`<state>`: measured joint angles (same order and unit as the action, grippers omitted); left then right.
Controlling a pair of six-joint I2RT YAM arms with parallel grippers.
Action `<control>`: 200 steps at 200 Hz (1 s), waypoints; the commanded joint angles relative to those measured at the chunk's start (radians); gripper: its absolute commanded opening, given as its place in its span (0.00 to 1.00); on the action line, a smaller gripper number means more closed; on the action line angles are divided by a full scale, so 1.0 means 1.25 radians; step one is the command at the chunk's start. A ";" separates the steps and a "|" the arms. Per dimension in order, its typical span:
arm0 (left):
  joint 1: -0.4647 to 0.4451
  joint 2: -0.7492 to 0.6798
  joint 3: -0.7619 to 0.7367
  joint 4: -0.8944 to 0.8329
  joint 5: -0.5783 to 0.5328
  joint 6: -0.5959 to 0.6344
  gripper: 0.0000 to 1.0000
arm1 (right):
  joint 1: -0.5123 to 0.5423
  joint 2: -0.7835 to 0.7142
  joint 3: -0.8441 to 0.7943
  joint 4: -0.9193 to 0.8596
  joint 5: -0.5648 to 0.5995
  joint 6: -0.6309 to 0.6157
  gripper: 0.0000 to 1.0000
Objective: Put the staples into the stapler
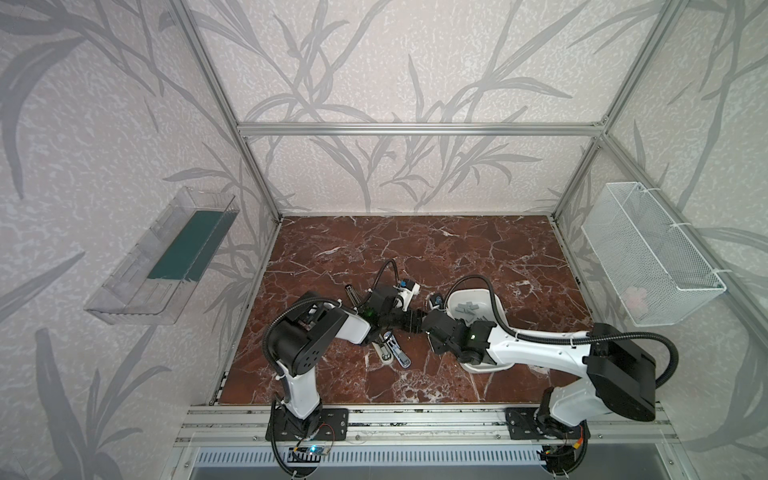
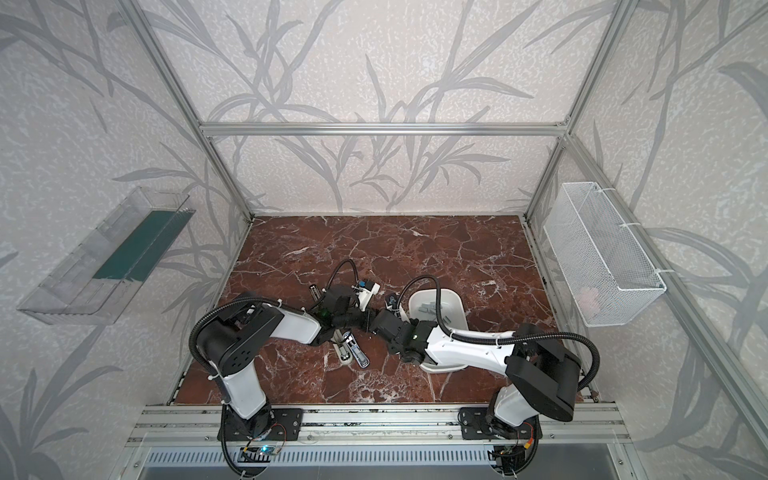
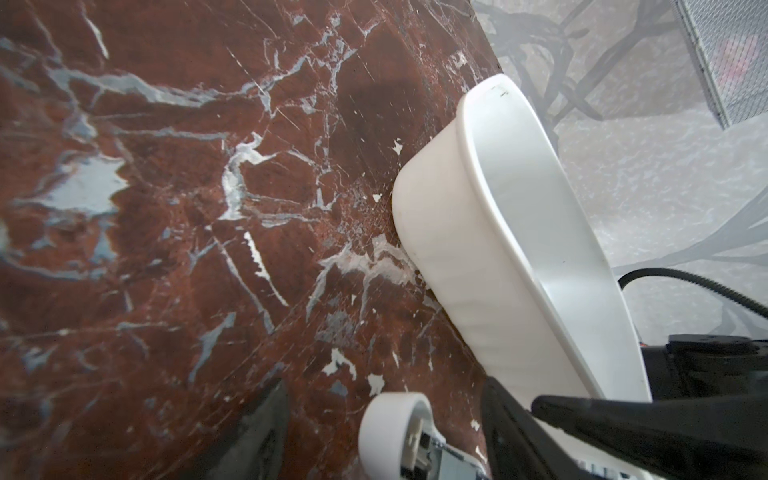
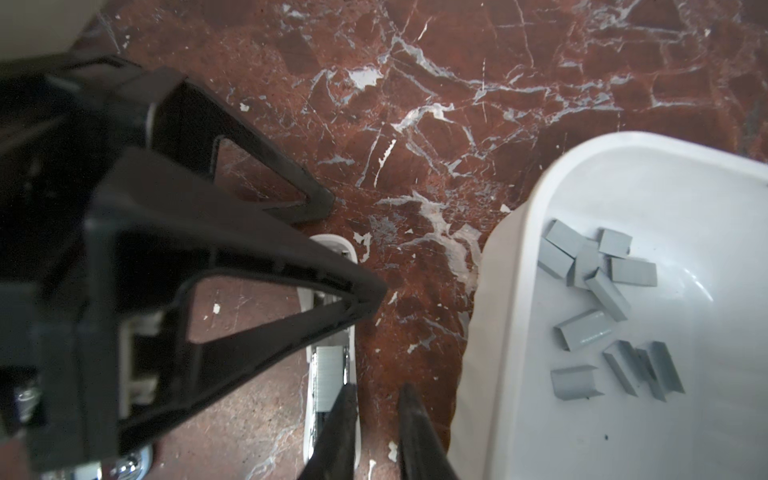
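Just beside the open stapler [image 4: 336,249], the right gripper [image 4: 378,392] hangs with jaws slightly apart, empty; the left gripper [image 3: 386,384] straddles its white end, jaws apart. One staple strip [image 4: 328,374] lies in the magazine, loose staples [image 4: 606,295] in the white tub [image 4: 513,270]; closing seems left

Top views overhead; close wrist views share stapler [image 4: 333,249].

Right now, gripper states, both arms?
Left gripper: open, fingers either side of the stapler end, not gripping it.
Right gripper: open a crack, nothing held.
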<state>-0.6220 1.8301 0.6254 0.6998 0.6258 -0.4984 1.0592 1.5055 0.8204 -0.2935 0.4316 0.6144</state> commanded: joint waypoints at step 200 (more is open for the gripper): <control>-0.016 -0.059 -0.048 0.182 0.058 0.009 0.19 | -0.035 -0.002 -0.041 0.144 -0.061 -0.011 0.22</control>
<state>-0.6350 1.7985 0.5873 0.8417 0.6754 -0.5072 1.0355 1.5223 0.8040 -0.1772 0.3847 0.6086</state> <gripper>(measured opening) 0.201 0.213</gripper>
